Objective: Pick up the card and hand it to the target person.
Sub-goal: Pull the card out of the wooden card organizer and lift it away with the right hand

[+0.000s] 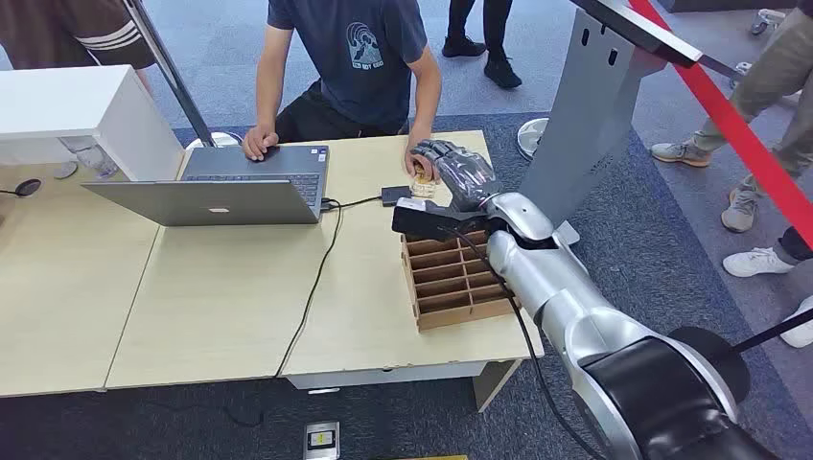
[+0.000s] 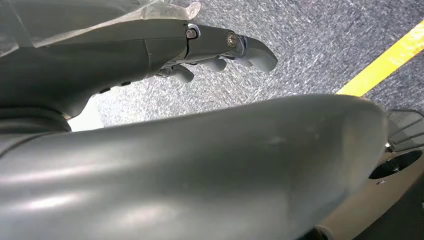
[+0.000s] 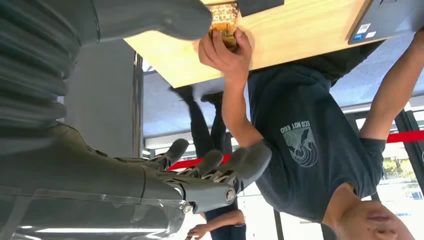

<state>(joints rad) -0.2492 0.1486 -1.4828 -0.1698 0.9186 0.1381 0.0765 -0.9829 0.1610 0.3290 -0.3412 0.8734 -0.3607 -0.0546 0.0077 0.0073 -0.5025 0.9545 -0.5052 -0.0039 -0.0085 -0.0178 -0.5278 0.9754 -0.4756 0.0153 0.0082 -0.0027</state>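
The card point(image 1: 423, 185), small and yellowish, is pinched by the seated person's hand point(image 1: 419, 165) at the table's far edge. My right hand point(image 1: 460, 172) reaches over the table right beside it. In the right wrist view the person's fingers wrap the card point(image 3: 223, 20); my thumb point(image 3: 160, 20) ends just at the card's side, and my other fingers point(image 3: 220, 165) are spread well away from it. The person point(image 1: 355, 67) wears a dark T-shirt. My left hand point(image 2: 215, 50) hangs over grey carpet and holds nothing.
A wooden slotted box point(image 1: 455, 283) stands under my right forearm. An open laptop point(image 1: 240, 187) with a cable and a small black device point(image 1: 395, 195) lies to the left. A grey stand point(image 1: 585, 105) and red barrier tape point(image 1: 738, 134) are on the right, with people beyond.
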